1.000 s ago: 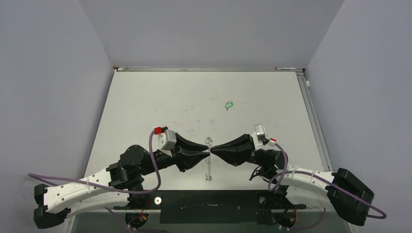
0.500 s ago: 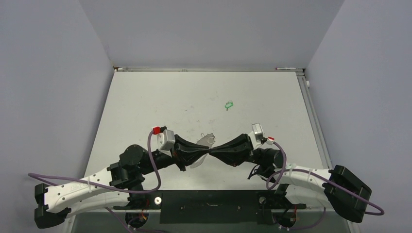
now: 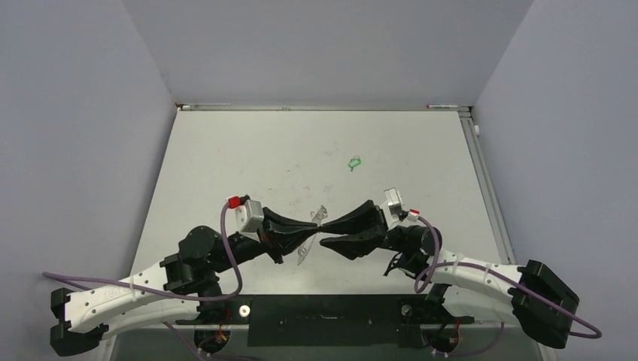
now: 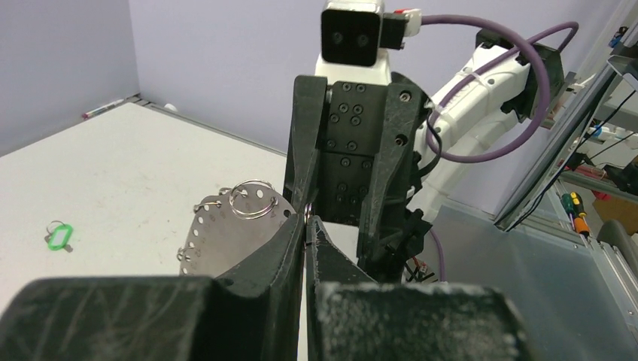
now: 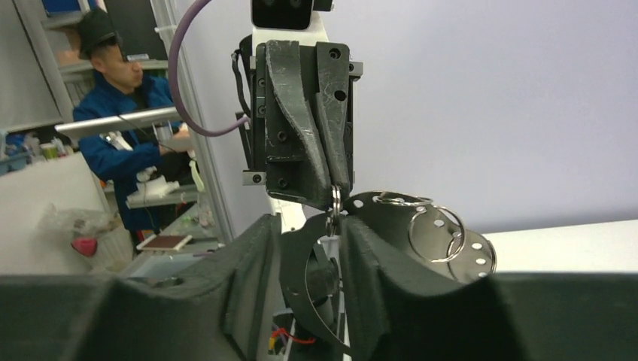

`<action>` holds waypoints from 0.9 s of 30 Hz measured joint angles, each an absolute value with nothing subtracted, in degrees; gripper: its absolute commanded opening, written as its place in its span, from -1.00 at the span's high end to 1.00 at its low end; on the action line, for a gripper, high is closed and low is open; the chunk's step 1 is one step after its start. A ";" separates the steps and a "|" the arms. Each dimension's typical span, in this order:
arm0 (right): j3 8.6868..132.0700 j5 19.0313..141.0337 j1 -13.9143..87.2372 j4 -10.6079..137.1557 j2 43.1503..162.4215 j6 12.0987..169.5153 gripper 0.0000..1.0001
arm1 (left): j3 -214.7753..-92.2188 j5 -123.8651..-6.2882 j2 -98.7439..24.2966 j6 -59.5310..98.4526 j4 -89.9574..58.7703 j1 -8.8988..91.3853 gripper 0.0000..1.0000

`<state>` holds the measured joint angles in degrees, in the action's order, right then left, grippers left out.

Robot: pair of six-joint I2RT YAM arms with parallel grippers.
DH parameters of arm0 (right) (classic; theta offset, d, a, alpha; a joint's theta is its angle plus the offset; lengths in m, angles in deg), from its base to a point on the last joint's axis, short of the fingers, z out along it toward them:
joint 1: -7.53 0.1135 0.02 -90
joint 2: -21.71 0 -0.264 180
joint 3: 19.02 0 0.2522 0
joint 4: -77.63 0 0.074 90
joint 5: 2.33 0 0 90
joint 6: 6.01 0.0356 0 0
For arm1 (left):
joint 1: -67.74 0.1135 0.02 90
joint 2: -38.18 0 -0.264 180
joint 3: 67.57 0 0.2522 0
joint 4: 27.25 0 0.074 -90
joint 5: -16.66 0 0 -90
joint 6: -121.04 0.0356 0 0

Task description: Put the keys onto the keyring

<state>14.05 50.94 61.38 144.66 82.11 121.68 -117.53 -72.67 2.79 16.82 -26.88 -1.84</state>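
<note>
Left end effector (image 4: 306, 222) is clenched, its two black fingers pressed together on a small wire loop at the rim of the flat grey perforated metal keyring (image 4: 226, 239). The keyring is held up off the surface and tilted, with more wire loops strung through its edge holes. Right end effector (image 5: 308, 221) faces it nose to nose and is released, jaws standing apart with that pinched loop in the gap between them; whether either pad touches the loop cannot be told. Both black-and-white arms reach in from the near corners and meet just left of centre. A purple cable (image 4: 481, 156) loops off the right wrist. The pale grey-white bench (image 3: 226, 165) is scuffed, with faint smudges toward the middle. The tiny bright green key (image 3: 354, 162) lies flat on it, well apart from the two end effectors, farther back and slightly right. A black mounting plate (image 3: 331, 320) runs along the near edge between the arm bases. Plain lavender-grey walls (image 3: 323, 45) close the bench on the left, rear and right. Past the open near side, the right wrist view shows a person in a blue jacket (image 5: 113, 124) among shelving.
</note>
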 measured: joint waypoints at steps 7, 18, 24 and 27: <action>20.04 51.40 61.62 118.28 70.02 109.29 0.03 | -118.15 -74.81 4.27 17.87 -19.42 -1.86 1.00; 32.72 53.00 61.62 80.08 66.24 88.66 0.14 | -127.39 -77.02 0.36 18.88 -1.44 -1.95 1.00; 33.92 53.22 61.62 70.90 68.64 82.98 0.34 | -132.18 -77.81 -2.11 18.88 5.78 -1.95 1.00; 33.92 53.08 61.62 68.82 68.84 81.38 0.36 | -133.29 -77.79 -2.77 18.86 8.84 -1.93 1.00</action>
